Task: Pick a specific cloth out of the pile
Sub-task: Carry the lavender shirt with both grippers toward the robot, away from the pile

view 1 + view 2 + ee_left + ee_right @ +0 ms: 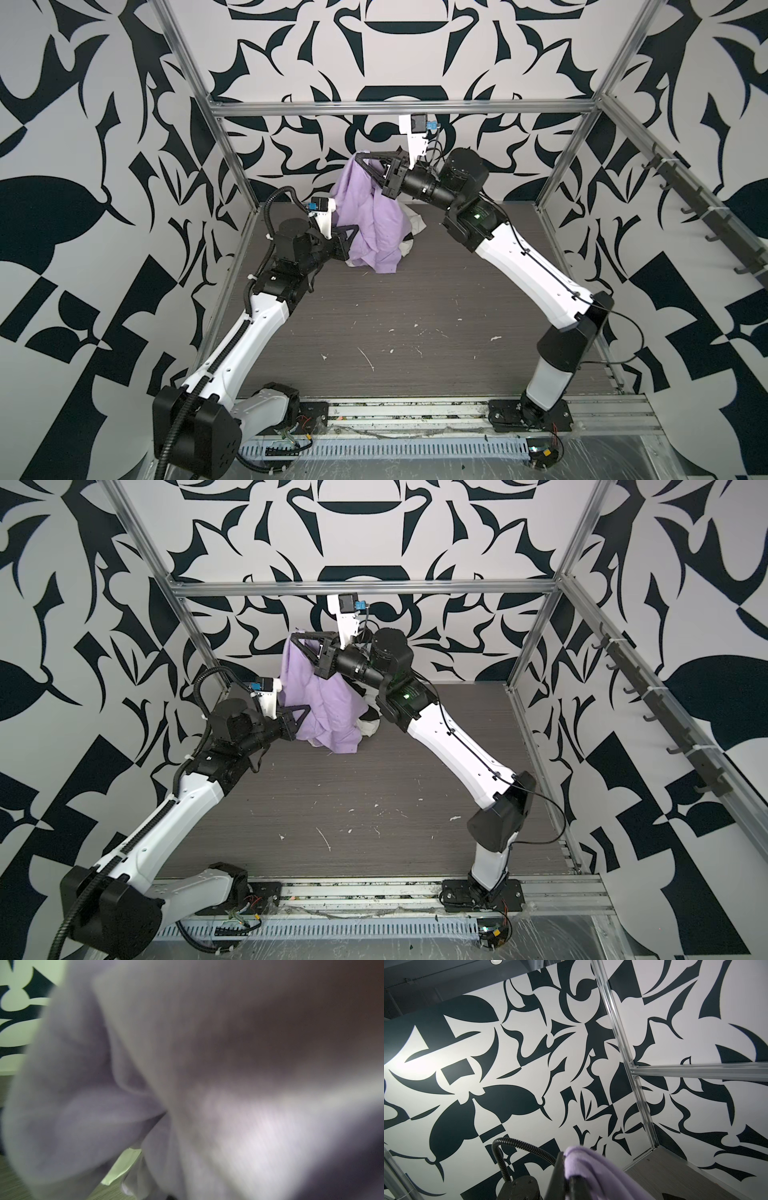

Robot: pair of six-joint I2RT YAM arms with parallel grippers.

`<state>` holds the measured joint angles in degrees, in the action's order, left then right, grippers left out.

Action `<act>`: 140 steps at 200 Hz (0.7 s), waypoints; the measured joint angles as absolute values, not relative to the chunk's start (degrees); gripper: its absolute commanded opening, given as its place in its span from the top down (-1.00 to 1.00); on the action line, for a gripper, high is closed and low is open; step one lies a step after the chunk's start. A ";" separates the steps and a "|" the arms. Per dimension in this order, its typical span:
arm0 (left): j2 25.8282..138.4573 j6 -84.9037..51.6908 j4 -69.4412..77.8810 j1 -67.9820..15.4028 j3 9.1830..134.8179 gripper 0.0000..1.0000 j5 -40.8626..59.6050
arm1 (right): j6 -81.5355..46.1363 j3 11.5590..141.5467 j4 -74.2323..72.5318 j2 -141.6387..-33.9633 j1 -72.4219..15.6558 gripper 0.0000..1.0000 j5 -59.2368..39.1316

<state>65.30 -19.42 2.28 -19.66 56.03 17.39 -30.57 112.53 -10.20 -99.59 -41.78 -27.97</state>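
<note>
**A:** What is shown on the table (415,316)?

**B:** A lavender cloth (370,208) is seen raised above the far edge, left of the middle. Its top is pinched between the closed jaws of the right gripper (360,157). From there the fabric is draped down in long wrinkled folds, and its lower end hangs above the tabletop.

**A:** And the left gripper (352,232)?

**B:** It is set against the left side of the hanging fabric, lower down, with its jaws closed on a fold. In the left wrist view, the lens is filled by blurred lavender fabric gathered into a crease.

**A:** Can the pile (405,247) be seen?

**B:** It is mostly hidden behind the cloth. A white cloth (417,220) is seen at the right, on the table near the far edge.
</note>
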 measured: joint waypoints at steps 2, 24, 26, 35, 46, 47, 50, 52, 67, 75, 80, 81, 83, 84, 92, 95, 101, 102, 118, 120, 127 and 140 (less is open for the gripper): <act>65.12 -19.42 2.24 -19.84 56.03 1.00 17.23 | -30.41 112.33 -10.07 -99.29 -41.78 1.00 -27.92; 63.24 -19.22 0.56 -23.03 56.93 1.00 15.73 | -29.12 109.34 -8.23 -94.52 -41.93 1.00 -27.55; 63.11 -19.18 0.43 -23.38 57.04 1.00 15.51 | -29.04 108.99 -8.14 -94.04 -41.98 1.00 -27.51; 62.41 -19.03 -0.27 -24.84 57.56 1.00 14.66 | -28.45 107.42 -7.46 -91.72 -42.00 1.00 -27.38; 61.56 -18.96 -0.80 -26.76 57.87 1.00 13.65 | -27.86 105.56 -6.44 -88.68 -42.02 1.00 -27.20; 61.43 -18.96 -0.91 -27.00 57.87 1.00 13.50 | -27.81 105.47 -6.35 -88.53 -42.02 1.00 -27.20; 61.14 -18.94 -1.08 -27.59 57.95 1.00 13.19 | -27.64 105.14 -6.09 -87.83 -42.04 1.00 -27.14; 61.04 -18.94 -1.15 -27.90 57.98 1.00 13.02 | -27.53 104.88 -5.89 -87.33 -42.06 1.00 -27.11; 59.92 -18.92 -1.65 -30.87 58.37 1.00 11.51 | -26.70 103.35 -4.51 -84.14 -42.11 1.00 -26.96; 59.48 -18.92 -1.74 -32.45 58.50 1.00 10.70 | -26.44 102.72 -3.90 -82.67 -42.11 1.00 -26.89; 59.27 -18.94 -1.76 -33.56 58.54 1.00 10.13 | -26.30 102.32 -3.60 -81.89 -42.11 1.00 -26.81; 59.24 -18.94 -1.78 -33.69 58.57 1.00 10.02 | -26.28 102.28 -3.57 -81.76 -42.11 1.00 -26.81; 59.18 -18.96 -1.78 -34.20 58.59 1.00 9.80 | -26.22 102.10 -3.53 -81.45 -42.11 1.00 -26.76; 59.16 -18.98 -1.80 -34.37 58.59 1.00 9.72 | -26.17 102.04 -3.51 -81.34 -42.11 1.00 -26.74; 58.98 -19.05 -1.83 -36.21 58.59 1.00 8.71 | -25.93 101.49 -3.18 -80.27 -42.11 1.00 -26.61; 58.96 -19.05 -1.85 -36.71 58.59 1.00 8.43 | -25.89 101.25 -3.05 -79.99 -42.11 1.00 -26.57; 58.96 -19.09 -1.93 -38.09 58.59 1.00 7.66 | -25.69 100.82 -2.87 -79.33 -42.11 1.00 -26.41; 58.96 -19.09 -1.96 -38.44 58.59 1.00 7.46 | -25.69 100.75 -2.83 -79.24 -42.11 1.00 -26.39; 59.11 -19.14 -2.50 -42.17 58.59 1.00 5.32 | -25.45 99.61 -2.00 -77.78 -42.11 1.00 -25.82; 59.11 -19.16 -2.52 -42.50 58.59 1.00 5.13 | -25.43 99.46 -1.89 -77.60 -42.11 1.00 -25.74; 59.27 -19.18 -2.66 -44.07 58.59 1.00 4.16 | -25.41 98.85 -1.78 -77.01 -42.11 1.00 -25.45; 59.61 -19.25 -2.92 -46.92 58.59 1.00 2.61 | -25.43 97.21 -1.37 -75.55 -42.11 1.00 -24.73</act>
<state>59.61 -19.25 -2.92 -46.92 58.59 2.61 -25.43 97.21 -1.37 -75.55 -42.11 -24.73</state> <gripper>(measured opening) 0.085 0.054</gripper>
